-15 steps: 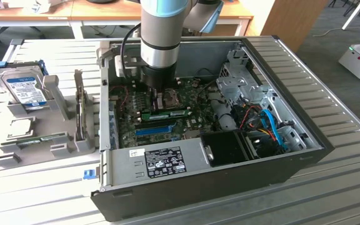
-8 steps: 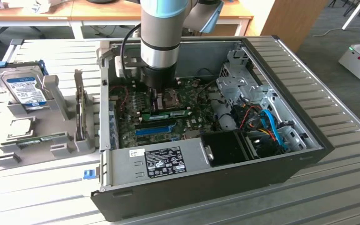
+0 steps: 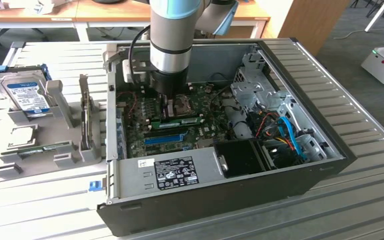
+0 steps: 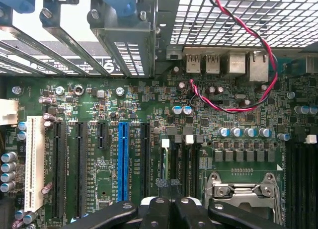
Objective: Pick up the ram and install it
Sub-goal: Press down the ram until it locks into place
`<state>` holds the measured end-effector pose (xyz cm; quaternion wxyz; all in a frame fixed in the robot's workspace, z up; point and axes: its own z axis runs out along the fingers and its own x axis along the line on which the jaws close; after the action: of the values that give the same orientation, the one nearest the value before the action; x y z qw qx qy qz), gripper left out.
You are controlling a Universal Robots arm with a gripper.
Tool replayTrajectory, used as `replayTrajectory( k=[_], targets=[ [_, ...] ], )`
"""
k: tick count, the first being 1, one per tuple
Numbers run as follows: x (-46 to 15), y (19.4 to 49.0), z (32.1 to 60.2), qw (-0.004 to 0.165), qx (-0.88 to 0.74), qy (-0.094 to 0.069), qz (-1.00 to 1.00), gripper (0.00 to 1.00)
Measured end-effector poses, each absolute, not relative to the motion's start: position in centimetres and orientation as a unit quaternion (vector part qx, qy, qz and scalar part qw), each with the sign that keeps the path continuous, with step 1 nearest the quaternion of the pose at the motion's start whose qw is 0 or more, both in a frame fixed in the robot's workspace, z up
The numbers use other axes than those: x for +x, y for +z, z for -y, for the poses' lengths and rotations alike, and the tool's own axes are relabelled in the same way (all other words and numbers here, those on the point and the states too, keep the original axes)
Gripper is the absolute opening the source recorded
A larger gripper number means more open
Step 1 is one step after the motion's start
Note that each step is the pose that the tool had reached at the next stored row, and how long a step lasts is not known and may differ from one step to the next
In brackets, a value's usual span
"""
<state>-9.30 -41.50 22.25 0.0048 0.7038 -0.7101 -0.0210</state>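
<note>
While the grey robot arm reaches down into the open black computer case point(image 3: 325, 165) at the exterior frame's centre, its black end effector point(image 4: 171, 209) is closed just above the green motherboard point(image 4: 149, 110). One long green ram stick point(image 3: 182, 121) lies seated just right of it, above the blue plastic slot point(image 3: 163, 139).

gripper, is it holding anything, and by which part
Cannot be told: the gripper is shut low over the motherboard, but no held thing shows clearly.
</note>
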Motion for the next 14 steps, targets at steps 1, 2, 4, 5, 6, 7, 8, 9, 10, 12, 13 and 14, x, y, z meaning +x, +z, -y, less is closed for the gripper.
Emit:
replayTrajectory(
  k=[1,2,4,5,6,7,8,9,10,12,13,14],
  targets=[
    [-9.29,22.24,41.5,0.005,0.704,-0.021,0.71,0.11],
    [-9.29,22.24,41.5,0.005,0.704,-0.021,0.71,0.11],
    [-9.29,22.24,41.5,0.005,0.704,-0.021,0.71,0.11],
    [-9.29,22.23,41.5,0.005,0.704,-0.021,0.71,0.11],
    [-9.3,22.21,41.5,0.005,0.704,-0.021,0.71,0.11],
    [-9.29,22.21,41.5,0.005,0.704,-0.021,0.71,0.11],
    [-9.3,22.21,41.5,0.005,0.704,-0.021,0.71,0.11],
    [-9.3,22.21,41.5,0.005,0.704,-0.021,0.71,0.11],
    [-9.3,22.21,41.5,0.005,0.704,-0.021,0.71,0.11],
    [-9.29,22.21,41.5,0.005,0.704,-0.021,0.71,0.11],
    [-9.29,22.21,41.5,0.005,0.704,-0.021,0.71,0.11],
    [-9.29,22.21,41.5,0.005,0.704,-0.021,0.71,0.11]
  ],
)
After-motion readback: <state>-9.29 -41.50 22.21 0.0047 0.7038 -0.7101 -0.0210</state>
